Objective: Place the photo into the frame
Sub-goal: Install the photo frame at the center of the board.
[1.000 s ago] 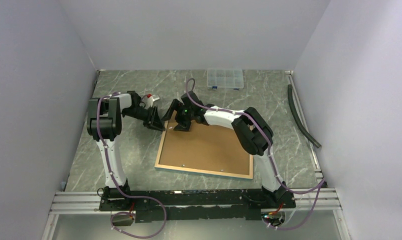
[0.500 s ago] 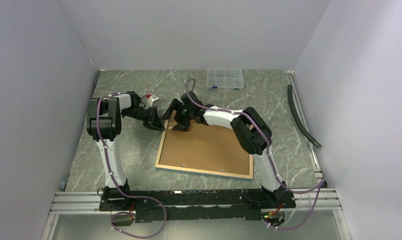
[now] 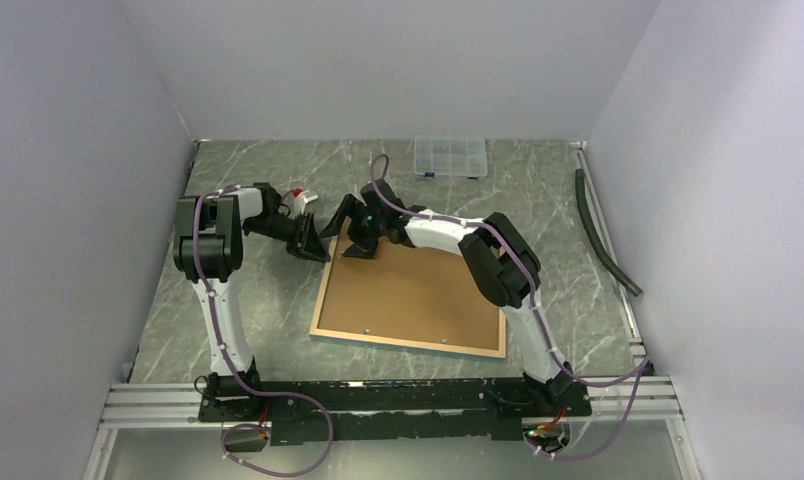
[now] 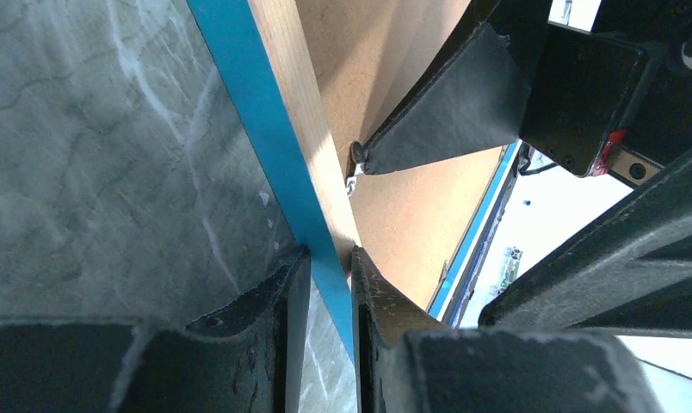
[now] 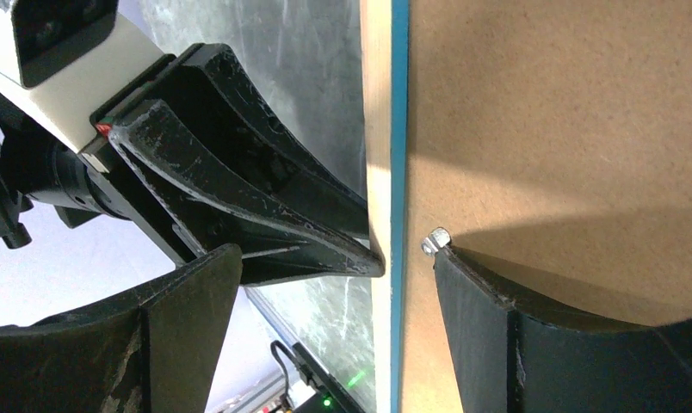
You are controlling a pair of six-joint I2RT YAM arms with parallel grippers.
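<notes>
The large rectangular blue-bordered, tan wood-backed picture frame [image 3: 406, 344] lies rear-up on the grey-green marbled table [image 3: 258, 300]. The left gripper [image 4: 330, 258] is clenched on the picture frame's far left edge. The right gripper [image 5: 334, 258] straddles that edge, spread wide and grasping nothing, one fingertip [image 5: 463, 267] beside a small metal tab [image 5: 435, 241] on the brown backing board [image 3: 408, 290].

Looking down on the whole desk [image 3: 278, 300] from high behind; from each wrist, close along the same frame [image 4: 265, 129] edge.
</notes>
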